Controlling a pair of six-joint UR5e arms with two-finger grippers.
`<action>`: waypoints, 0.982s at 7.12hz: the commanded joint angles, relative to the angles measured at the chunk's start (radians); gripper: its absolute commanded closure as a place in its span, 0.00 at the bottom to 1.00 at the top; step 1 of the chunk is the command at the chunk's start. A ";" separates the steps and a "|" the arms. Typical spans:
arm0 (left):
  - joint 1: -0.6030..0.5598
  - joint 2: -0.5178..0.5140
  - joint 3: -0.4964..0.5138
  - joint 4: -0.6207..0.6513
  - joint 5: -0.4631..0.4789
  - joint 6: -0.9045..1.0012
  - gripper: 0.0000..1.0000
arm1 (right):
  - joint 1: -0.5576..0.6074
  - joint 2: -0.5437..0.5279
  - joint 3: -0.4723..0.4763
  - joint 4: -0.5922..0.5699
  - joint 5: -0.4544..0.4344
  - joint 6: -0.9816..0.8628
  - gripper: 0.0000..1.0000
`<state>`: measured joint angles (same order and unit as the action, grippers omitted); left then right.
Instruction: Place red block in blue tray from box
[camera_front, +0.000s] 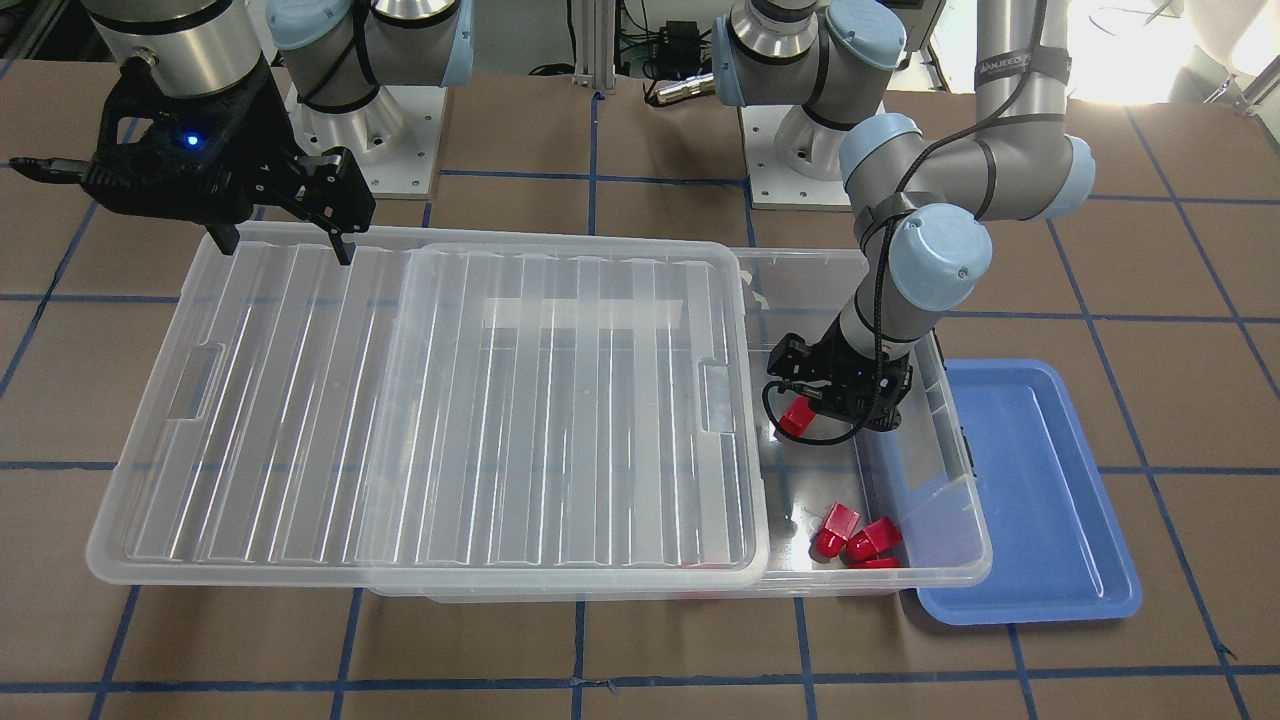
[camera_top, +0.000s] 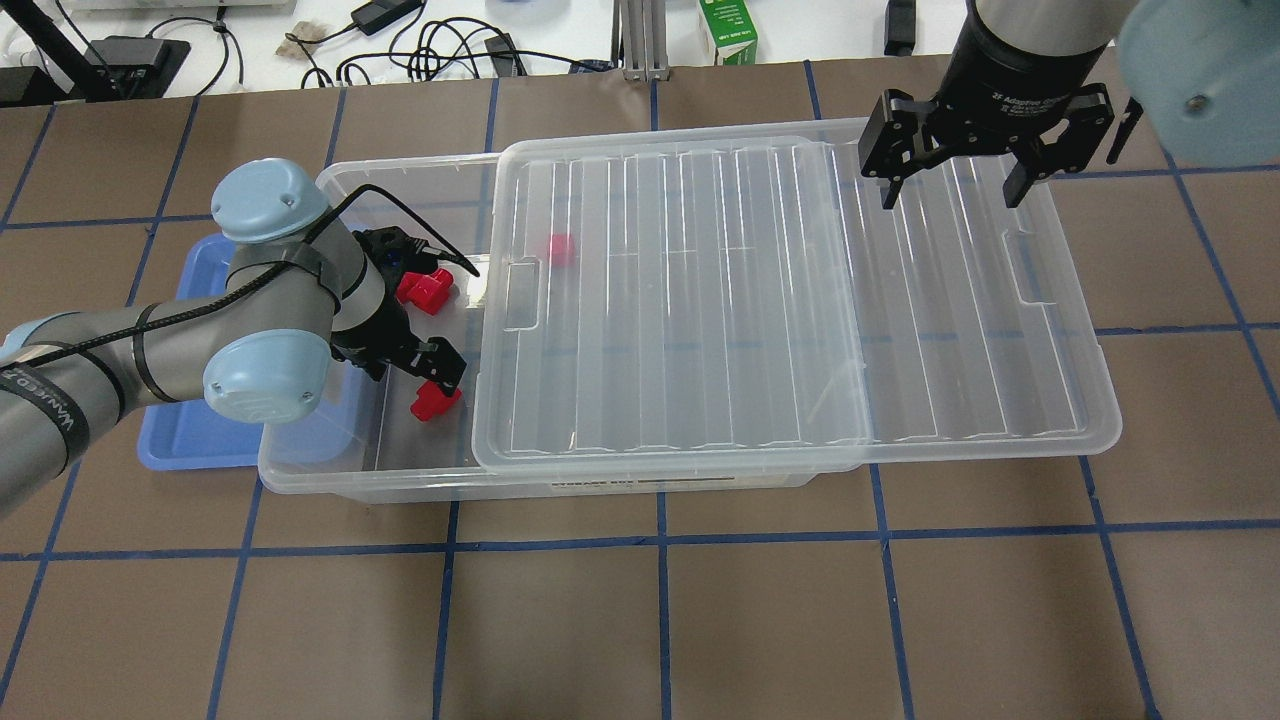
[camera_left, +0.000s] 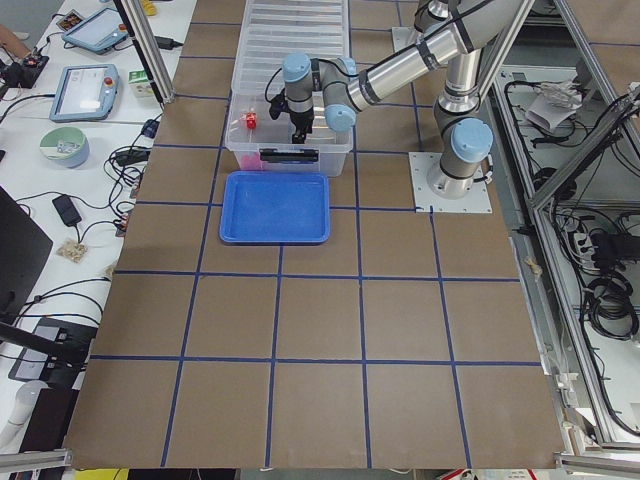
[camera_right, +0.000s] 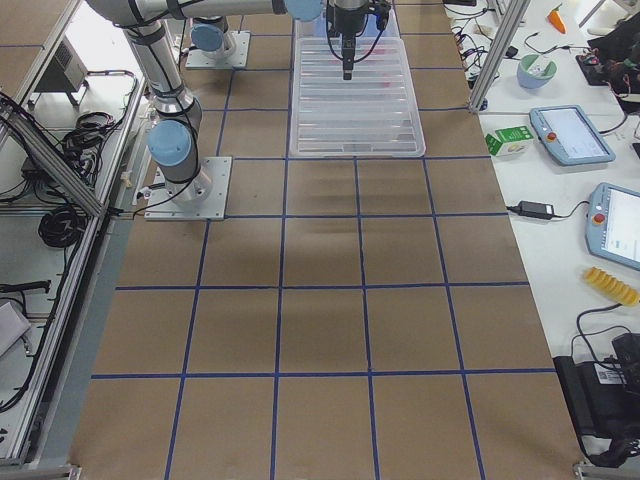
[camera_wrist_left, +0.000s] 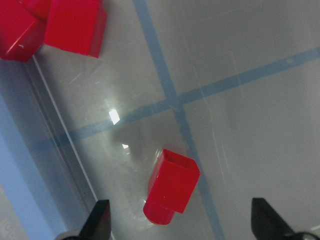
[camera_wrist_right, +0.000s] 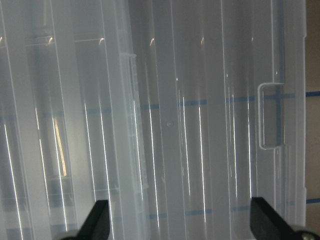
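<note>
Red block (camera_wrist_left: 172, 187) is lying on its side on the clear floor of the box (camera_top: 360, 480), in the uncovered end nearest the blue tray (camera_front: 1040, 500). It is showing as glossy red plastic, a squarish body with a short round stud at one end. Left pincer (camera_wrist_left: 182, 224) is hanging directly over it, fingers spread wide to either side and gripping nothing. Three more red blocks (camera_front: 860, 540) are bunching in the box corner; another (camera_top: 560, 248) is showing dimly through the ribbed clear lid (camera_top: 700, 300), which is sitting shifted toward the robot's right. Right pincer (camera_top: 950, 190) is hovering over the lid's far end, also wide open and empty. Blue tray is sitting on the table (camera_top: 660, 620) just beside the box.
</note>
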<state>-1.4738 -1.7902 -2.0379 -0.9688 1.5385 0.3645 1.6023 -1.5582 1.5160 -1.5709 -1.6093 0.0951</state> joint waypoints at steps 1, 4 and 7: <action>0.006 -0.009 -0.022 0.002 -0.015 -0.042 0.00 | 0.002 0.000 0.001 0.002 -0.003 0.000 0.00; 0.010 -0.046 -0.030 0.033 -0.055 -0.042 0.00 | 0.002 0.000 0.000 0.006 -0.006 0.000 0.00; 0.010 -0.069 -0.036 0.042 -0.054 -0.042 0.36 | 0.002 0.000 0.000 0.006 -0.006 0.000 0.00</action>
<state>-1.4634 -1.8508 -2.0728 -0.9290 1.4845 0.3201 1.6041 -1.5585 1.5156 -1.5640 -1.6146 0.0951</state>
